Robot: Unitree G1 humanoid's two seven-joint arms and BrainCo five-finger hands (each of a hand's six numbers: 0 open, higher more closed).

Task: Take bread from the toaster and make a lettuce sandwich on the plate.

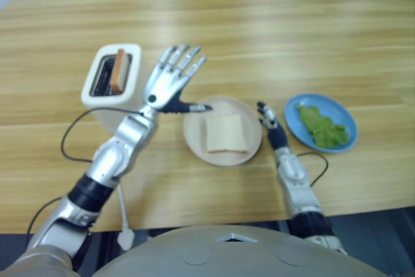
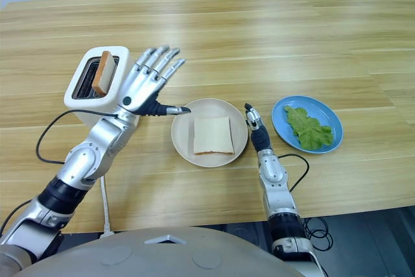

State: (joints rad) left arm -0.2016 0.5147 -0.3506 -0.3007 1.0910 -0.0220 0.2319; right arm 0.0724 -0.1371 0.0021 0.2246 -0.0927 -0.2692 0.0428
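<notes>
One bread slice [image 2: 212, 135] already lies flat on the plate [image 2: 179, 139] at the middle of the worktop [image 2: 259, 37], so the lettuce layer is probably the step in hand. The lettuce [image 2: 306, 128] sits on a blue dish [image 2: 329, 113] just right of the plate. Its long axis runs from the far left to the near right of the dish.

The right hand [image 2: 254, 128] is low over the worktop in the gap between plate and dish, so the lettuce lies directly to its right and close by. This hand is clearly the nearer one for that pick. Its fingers point away toward the far side, roughly straight, and it holds nothing and touches neither dish. A short sideways reach with a turn of the wrist looks like what the pick would need.

The left hand [image 2: 144, 85] is raised between the toaster [image 2: 76, 100] and the plate, wide open with fingers spread toward the far side and the thumb pointing at the plate's left rim. It grips nothing. A second slice [image 2: 104, 72] stands upright in the toaster slot, just left of that hand, with its top edge standing clear of the slot, ready for a pinch from above.
</notes>
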